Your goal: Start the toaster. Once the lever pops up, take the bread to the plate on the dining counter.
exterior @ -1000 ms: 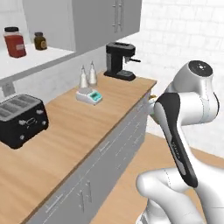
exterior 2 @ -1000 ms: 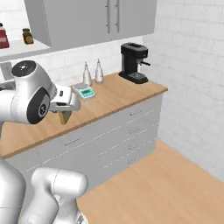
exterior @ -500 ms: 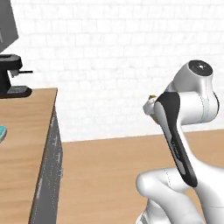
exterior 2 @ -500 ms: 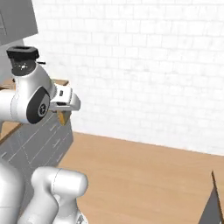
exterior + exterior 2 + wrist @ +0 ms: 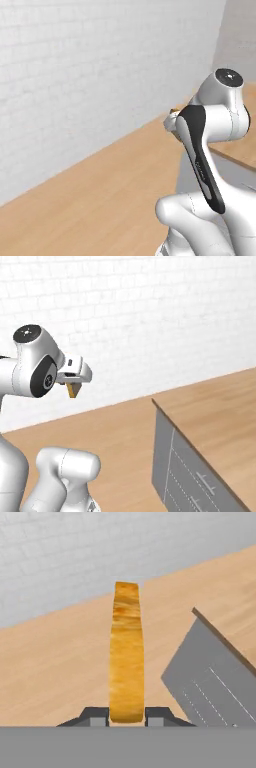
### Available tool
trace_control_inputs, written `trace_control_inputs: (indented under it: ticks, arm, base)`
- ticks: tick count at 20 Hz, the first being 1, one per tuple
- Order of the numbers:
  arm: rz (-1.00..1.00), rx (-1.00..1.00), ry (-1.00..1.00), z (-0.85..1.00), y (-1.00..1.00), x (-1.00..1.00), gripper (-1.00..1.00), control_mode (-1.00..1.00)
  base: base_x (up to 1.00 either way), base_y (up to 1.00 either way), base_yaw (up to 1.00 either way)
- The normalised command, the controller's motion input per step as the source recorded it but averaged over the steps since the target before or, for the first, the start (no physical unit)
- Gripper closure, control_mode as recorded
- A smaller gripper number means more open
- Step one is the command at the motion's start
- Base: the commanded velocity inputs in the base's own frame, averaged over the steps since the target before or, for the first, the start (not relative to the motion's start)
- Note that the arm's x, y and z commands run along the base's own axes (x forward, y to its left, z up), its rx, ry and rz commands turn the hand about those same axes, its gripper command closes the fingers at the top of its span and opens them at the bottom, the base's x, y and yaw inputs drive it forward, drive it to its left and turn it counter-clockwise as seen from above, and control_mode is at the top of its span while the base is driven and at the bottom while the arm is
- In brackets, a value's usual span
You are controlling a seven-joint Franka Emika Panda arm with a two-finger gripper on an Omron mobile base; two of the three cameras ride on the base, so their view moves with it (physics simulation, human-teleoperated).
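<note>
My claw is pinched on the bread, one finger on each flat face at its lower end. In the hand view the slice stands on edge between the fingertips, so I see its browned crust running up the middle rather than its pale face. From the right base view the same slice shows as a small tan wedge hanging under the claw, held up in the air, well clear of everything.

So I judge the first half of the task to be done: the bread is out of the toaster and in my grip. What is left is the carrying and the putting down.

Just beyond the bread, low and to one side, is the corner of a grey cabinet with a thin wood top edge. The right base view shows it as a grey panel under a light-wood worktop, which I take for the dining counter, though I cannot see a sink or a plate on the part in sight. Past that is bare wood floor, then the white brick wall. I reckon the plate has yet to be found before I can lower the slice onto it.
</note>
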Motion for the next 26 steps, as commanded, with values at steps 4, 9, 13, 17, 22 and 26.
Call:
trace_control_inputs:
  ticks: [4, 9, 13, 17, 22, 26]
  arm:
    - [0.00, 0.00, 0.00, 0.00, 0.00, 0.00, 1.00, 1.00]
    - [0.00, 0.00, 0.00, 0.00, 0.00, 0.00, 1.00, 1.00]
    - [0.00, 0.00, 0.00, 0.00, 0.00, 0.00, 1.00, 1.00]
    - [0.00, 0.00, 0.00, 0.00, 0.00, 0.00, 1.00, 1.00]
    - [0.00, 0.00, 0.00, 0.00, 0.00, 0.00, 1.00, 1.00]
    - [0.00, 0.00, 0.00, 0.00, 0.00, 0.00, 1.00, 1.00]
  base:
    - [0.00, 0.00, -0.97]
    - [0.00, 0.00, -0.97]
    - [0.00, 0.00, -0.95]
    - [0.00, 0.00, -0.92]
    - [0.00, 0.19, -0.65]
    - [0.00, 0.98, 0.00]
